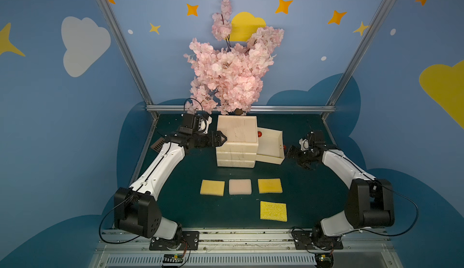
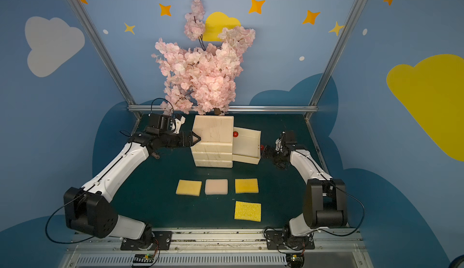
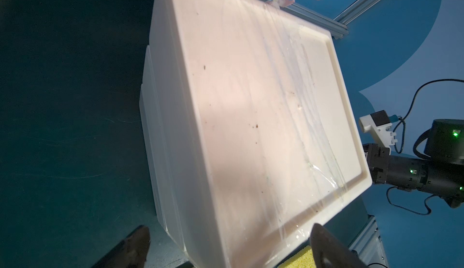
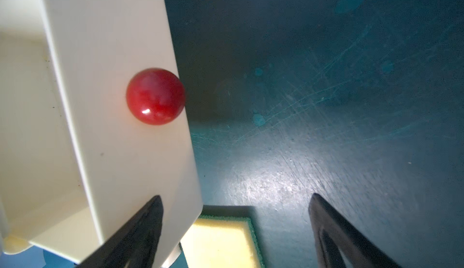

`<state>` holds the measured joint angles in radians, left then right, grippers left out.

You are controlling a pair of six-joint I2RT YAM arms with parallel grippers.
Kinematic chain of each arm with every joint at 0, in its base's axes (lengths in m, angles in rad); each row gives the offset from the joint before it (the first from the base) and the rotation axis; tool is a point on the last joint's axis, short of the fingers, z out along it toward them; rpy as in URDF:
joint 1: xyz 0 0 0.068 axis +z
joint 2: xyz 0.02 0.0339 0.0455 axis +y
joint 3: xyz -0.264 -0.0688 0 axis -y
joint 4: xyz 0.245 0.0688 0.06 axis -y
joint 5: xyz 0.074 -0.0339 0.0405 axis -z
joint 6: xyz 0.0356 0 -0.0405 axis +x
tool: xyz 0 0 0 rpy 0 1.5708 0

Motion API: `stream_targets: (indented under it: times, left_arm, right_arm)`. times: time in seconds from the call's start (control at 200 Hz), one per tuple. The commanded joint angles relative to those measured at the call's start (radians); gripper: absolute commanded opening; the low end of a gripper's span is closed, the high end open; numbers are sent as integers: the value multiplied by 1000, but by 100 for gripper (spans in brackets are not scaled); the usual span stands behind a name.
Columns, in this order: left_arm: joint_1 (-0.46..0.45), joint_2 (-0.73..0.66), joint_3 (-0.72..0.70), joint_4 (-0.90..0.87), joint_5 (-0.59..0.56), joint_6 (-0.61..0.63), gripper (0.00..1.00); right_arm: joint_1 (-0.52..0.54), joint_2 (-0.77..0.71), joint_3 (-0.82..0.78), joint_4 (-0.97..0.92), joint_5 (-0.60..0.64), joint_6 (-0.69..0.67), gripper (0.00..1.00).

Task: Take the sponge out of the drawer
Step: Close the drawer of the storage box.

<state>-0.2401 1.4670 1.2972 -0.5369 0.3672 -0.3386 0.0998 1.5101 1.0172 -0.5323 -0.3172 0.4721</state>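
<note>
The left fingers [image 1: 222,138] are spread wide at the left top edge of the cream drawer unit [image 1: 237,133], about level with its lid. In the left wrist view the unit's near corner shows in the gap between them. I cannot tell whether they touch it, and they grip nothing.

The right fingers [image 4: 143,229] are also spread wide and hold nothing. They sit just off the front wall of the pulled-out drawer [image 1: 270,143]. Its red knob [image 4: 155,95] is ahead of them, not between them. The drawer juts from the unit toward the right edge of the green surface [image 1: 313,204], and its visible floor is bare cream. A second red knob [image 1: 259,134] shows on the unit above it.

The sponges lie outside the drawer, on the surface in front of the unit. A yellow sponge [image 1: 212,187], a pale pink sponge [image 1: 240,186] and another yellow sponge [image 1: 270,185] form a row, each apart from the next. A bright yellow sponge [image 1: 273,211] lies nearer the front edge, under the row's right end.

Bare surface runs between the row and the unit, and from the sponges out to the right edge. The right arm occupies the strip between the drawer front and that edge. A pink blossom tree [image 1: 231,78] stands at the rear edge behind the unit.
</note>
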Motion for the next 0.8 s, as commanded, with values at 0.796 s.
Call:
stream_targets:
  times: [0.796]
  left_arm:
    - [5, 9, -27, 24, 49, -18, 99]
  right_arm:
    - [241, 102, 140, 153, -133, -13, 90]
